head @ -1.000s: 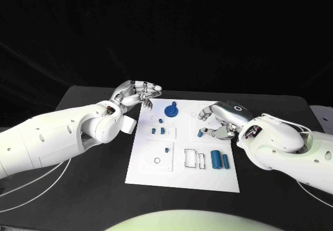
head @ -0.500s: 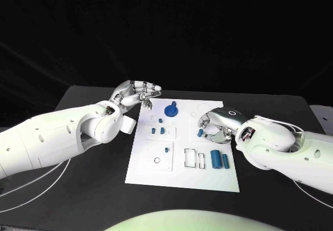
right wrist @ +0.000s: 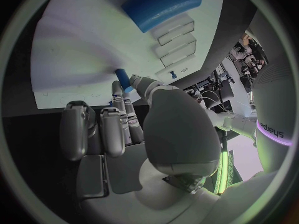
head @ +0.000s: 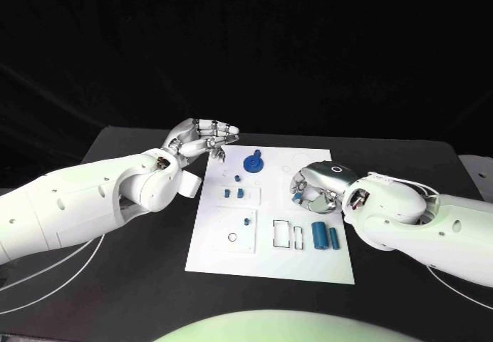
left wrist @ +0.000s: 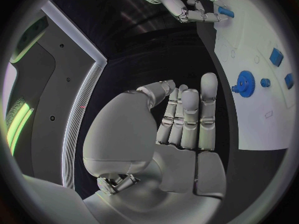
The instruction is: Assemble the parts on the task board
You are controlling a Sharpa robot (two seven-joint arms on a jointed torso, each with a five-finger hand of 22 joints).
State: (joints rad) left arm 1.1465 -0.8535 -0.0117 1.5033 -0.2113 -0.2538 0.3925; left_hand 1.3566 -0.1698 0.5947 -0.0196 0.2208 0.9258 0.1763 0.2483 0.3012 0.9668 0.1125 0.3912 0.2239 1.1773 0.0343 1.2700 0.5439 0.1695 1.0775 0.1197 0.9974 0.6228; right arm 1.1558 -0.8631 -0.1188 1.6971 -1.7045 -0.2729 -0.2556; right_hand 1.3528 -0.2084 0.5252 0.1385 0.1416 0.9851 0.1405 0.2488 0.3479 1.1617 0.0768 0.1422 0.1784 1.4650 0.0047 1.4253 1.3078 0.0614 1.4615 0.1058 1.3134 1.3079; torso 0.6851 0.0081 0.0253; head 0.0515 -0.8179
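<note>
The white task board [head: 269,263] lies in the middle of the black table. On it are a blue gear [head: 253,165], four small blue pieces [head: 233,192] and two blue cylinders [head: 327,236]. My right hand [head: 316,187] hovers over the board's right middle, its back turned up. It pinches a small blue peg [right wrist: 122,78] between thumb and fingertips, just above the board [right wrist: 81,50]. My left hand [head: 206,135] hangs at the board's far left corner with nothing in it, its fingers [left wrist: 187,114] loosely stretched to the right. The left wrist view also takes in the gear [left wrist: 244,82] and my right hand [left wrist: 187,5].
A small dark ring [head: 233,237] and white rectangular frames [head: 281,234] sit in the board's near half. A thick blue cylinder [right wrist: 162,6] lies close to my right hand. Black table surrounds the board, with a white cable [head: 62,263] on the near left.
My right hand has slid slightly left above the board, carrying the small blue peg. The left hand has stayed still.
</note>
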